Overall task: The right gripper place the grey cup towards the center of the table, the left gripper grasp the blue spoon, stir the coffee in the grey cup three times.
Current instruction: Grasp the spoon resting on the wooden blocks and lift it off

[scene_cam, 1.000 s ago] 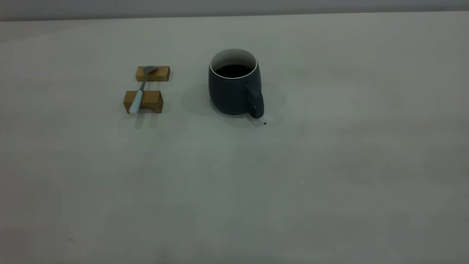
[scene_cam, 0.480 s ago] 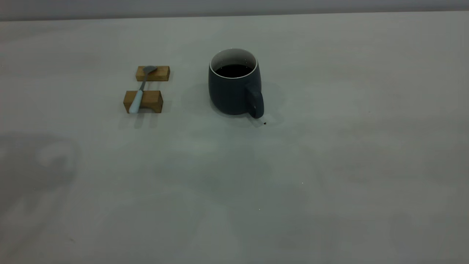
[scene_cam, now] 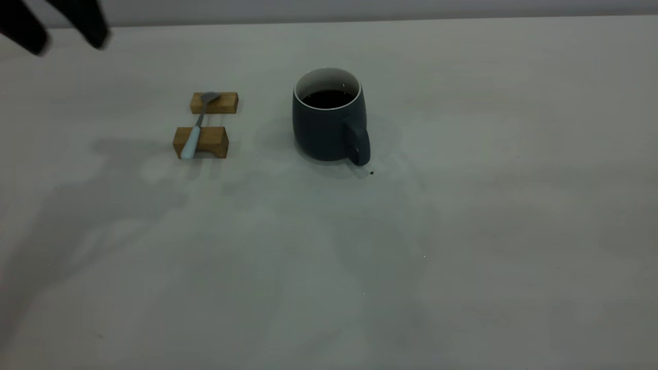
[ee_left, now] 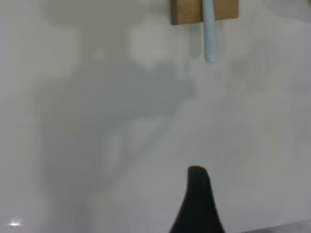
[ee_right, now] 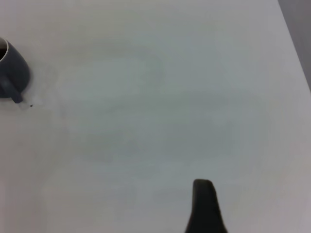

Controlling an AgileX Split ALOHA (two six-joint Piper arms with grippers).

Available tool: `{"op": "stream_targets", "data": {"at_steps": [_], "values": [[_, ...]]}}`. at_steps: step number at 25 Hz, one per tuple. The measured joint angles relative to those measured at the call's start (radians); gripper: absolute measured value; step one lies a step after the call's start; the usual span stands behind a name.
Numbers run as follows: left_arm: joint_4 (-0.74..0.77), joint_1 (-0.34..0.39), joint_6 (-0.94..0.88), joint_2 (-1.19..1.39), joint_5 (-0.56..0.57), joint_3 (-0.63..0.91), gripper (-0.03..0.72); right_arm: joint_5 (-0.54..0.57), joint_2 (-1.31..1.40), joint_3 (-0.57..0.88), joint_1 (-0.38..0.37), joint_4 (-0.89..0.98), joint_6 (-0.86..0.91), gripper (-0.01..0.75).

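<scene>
Off-white table (scene_cam: 462,231) — blue spoon (scene_cam: 194,134) well apart from spread-fingered left end effector (scene_cam: 61,32).

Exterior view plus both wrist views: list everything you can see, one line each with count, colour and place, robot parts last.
grey cup: one, dark slate grey with white inside, upright near the table's middle, handle toward the camera.
coffee: dark brown-black, inside the cup.
blue spoon: one, pale blue handle, grey metal bowl, lying across both blocks, left of the cup.
wooden blocks: two, brown, one behind the other.
dark speck: one, on the table by the cup's handle.
table: one, off-white.
left hand: black, two fingers apart, raised at the far left corner, well away from the spoon.
right hand: black, only one fingertip shows in its wrist view, far from the cup.
</scene>
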Motion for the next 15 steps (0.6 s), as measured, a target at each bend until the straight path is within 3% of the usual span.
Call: {"op": "stream_targets", "data": {"at_steps": [7, 15], "values": [[0.0, -0.055, -0.054, 0.241, 0.0, -0.117, 0.646, 0.0, 0.0, 0.0, 0.0, 0.0, 0.0, 0.587], [0.0, -0.057, -0.062, 0.433, 0.003, -0.225, 0.634, 0.0, 0.0, 0.0, 0.0, 0.0, -0.001, 0.587]]}}
